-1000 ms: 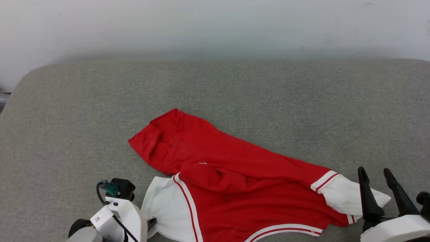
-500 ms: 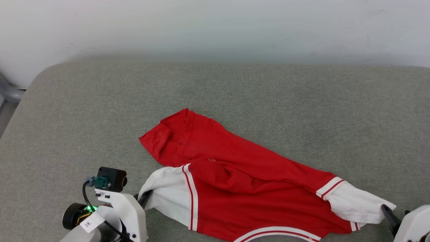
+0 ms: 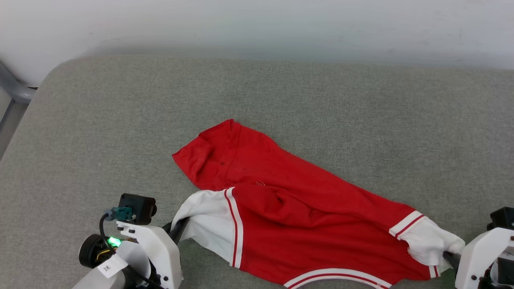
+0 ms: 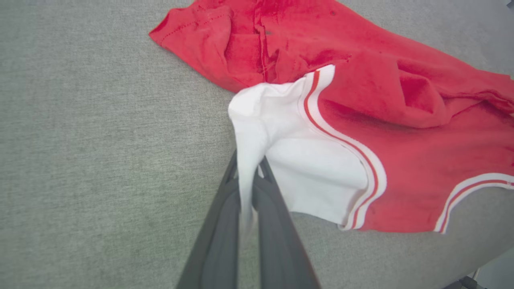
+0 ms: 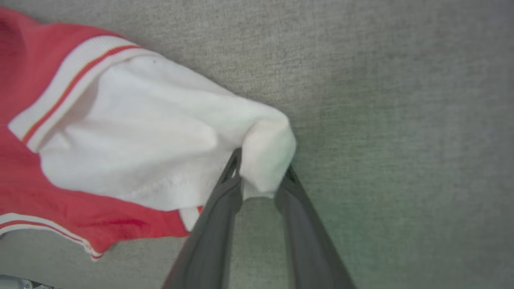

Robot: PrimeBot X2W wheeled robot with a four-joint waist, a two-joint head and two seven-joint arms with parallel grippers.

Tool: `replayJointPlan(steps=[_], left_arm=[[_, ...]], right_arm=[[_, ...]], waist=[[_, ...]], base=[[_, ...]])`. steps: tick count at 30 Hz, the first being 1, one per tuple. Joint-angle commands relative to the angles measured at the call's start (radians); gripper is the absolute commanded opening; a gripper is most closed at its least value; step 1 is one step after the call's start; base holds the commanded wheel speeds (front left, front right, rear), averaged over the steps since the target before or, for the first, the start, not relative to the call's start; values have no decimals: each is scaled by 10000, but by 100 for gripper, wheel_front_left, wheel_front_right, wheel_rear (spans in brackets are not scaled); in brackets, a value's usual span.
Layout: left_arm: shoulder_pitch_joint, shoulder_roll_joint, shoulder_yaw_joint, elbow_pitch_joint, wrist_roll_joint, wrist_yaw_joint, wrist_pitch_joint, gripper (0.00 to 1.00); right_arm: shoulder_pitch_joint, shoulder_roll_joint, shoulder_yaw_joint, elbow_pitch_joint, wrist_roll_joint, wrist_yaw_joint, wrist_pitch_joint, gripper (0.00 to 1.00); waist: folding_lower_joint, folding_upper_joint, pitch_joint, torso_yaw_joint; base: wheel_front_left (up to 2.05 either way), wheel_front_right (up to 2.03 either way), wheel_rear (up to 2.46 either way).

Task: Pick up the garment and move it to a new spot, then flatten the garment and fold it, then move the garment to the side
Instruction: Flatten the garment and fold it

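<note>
The garment (image 3: pixel 305 224) is red, its cuffs (image 3: pixel 204 228) white and edged with thin red-and-white stripes; the neckline (image 3: pixel 337 275) bears the same stripes. The mat (image 3: pixel 281 92) is a mottled grey-green, the wall (image 3: pixel 257 24) white. The left gripper (image 4: pixel 248 164) and right gripper (image 5: pixel 263 164) have dark grey fingers (image 4: pixel 277 241) and white housings (image 3: pixel 160 249).

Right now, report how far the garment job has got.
Done: nothing visibly; the soft red garment with white cuff panels lies rumpled on the grey fabric surface. In hand: the left hand pinches one white cuff; the right hand straddles the other, grip unclear. Left: lifting, moving, flattening, folding, setting aside.
</note>
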Motion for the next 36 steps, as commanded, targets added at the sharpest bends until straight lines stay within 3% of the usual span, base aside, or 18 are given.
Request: replayJointPlan(steps=[1, 6, 12, 20, 29, 36], left_arm=[[7, -12, 56, -13, -16, 25, -63, 0], [32, -9, 185, 11, 55, 87, -417, 0], [-267, 162, 578, -378, 382, 335, -1135, 0], [-1851, 254, 1254, -979, 902, 584, -1634, 0], [-4829, -291, 1754, 202, 948, 22, -1898, 0], [-7470, -799, 1915, 2343, 958, -852, -2245, 0]], right_arm=[[123, 222, 151, 332, 136, 0, 197, 0], [139, 99, 72, -179, 334, -2, -250, 0], [15, 191, -72, -1881, 47, -3, -1478, 0], [-1344, 471, 16, -3418, -614, -3, -2741, 0], [-4562, 247, 334, -2424, -1331, -5, -4214, 0], [-7745, -36, 653, -755, -1815, -5, -5057, 0]], waist=[[-1, 0, 1, 10], [-1, 0, -206, -5], [-1, 0, -671, -70], [-1, 0, -1095, -170], [-1, 0, -653, -182], [-1, 0, 494, -290]], base=[[0, 0, 0], [0, 0, 0], [0, 0, 0], [0, 0, 0], [0, 0, 0], [0, 0, 0]])
